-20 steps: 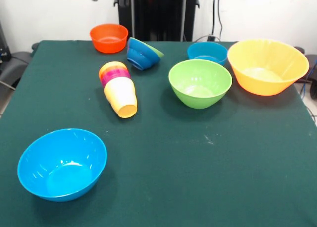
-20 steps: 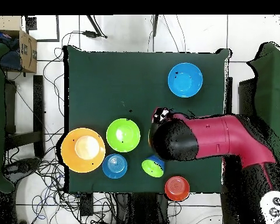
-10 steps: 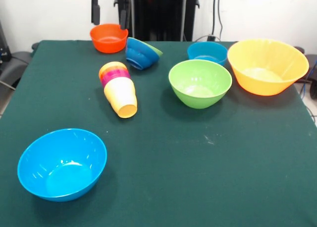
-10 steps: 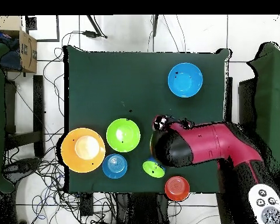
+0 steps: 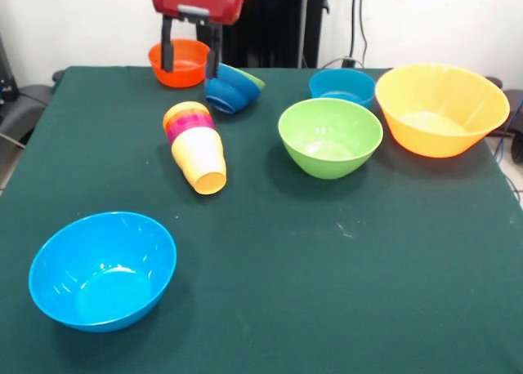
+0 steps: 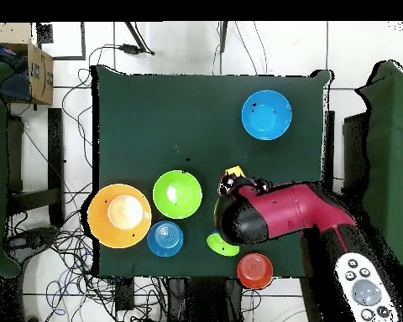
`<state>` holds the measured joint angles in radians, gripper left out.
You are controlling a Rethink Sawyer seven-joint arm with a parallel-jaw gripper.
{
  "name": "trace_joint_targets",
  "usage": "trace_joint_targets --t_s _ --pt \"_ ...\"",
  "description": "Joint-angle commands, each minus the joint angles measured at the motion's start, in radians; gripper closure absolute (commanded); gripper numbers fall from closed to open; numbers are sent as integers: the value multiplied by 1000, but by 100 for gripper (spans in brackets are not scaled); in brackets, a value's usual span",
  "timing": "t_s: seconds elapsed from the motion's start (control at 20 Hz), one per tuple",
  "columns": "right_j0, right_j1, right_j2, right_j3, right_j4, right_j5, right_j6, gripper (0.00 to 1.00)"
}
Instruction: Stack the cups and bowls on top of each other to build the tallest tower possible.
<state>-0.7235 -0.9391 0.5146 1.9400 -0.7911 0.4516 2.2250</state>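
Observation:
Several nested cups (image 5: 196, 145) lie on their side left of centre, yellow base toward the camera; overhead only a yellow edge of the cups (image 6: 234, 172) shows beside the arm (image 6: 272, 216). My gripper (image 5: 189, 58) hangs open and empty just beyond them. One finger is in front of the orange-red bowl (image 5: 181, 68), the other at the rim of the tilted dark blue bowl (image 5: 237, 90) with a green lining. Other bowls stand apart: green (image 5: 330, 137), small blue (image 5: 341, 86), large orange-yellow (image 5: 441, 109), light blue (image 5: 102, 269). No upright tower stands.
The dark green table (image 5: 343, 292) ends close behind the orange-red bowl. A cardboard box (image 6: 33, 71) and cables lie on the floor beside the table in the overhead view.
My gripper has come down into the front view, from only its tips at the top edge to hanging by the orange-red and dark blue bowls. The cups and bowls stay put, except the tilted dark blue bowl, which has shifted slightly.

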Motion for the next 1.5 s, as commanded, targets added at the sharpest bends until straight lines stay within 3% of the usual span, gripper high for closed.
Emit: trace_joint_targets --t_s 0.05,0.45,0.55,0.8,1.1,1.5 --pt "100 121 -138 10 -153 -124 113 0" --pt "267 261 -363 -86 -232 -306 208 0" --pt "293 285 -406 -106 -220 -343 202 0" --pt "324 339 -478 -137 -174 -417 152 0" --pt "277 337 -451 -144 -135 -411 70 0" --pt "332 486 -547 -252 -123 -535 89 0"
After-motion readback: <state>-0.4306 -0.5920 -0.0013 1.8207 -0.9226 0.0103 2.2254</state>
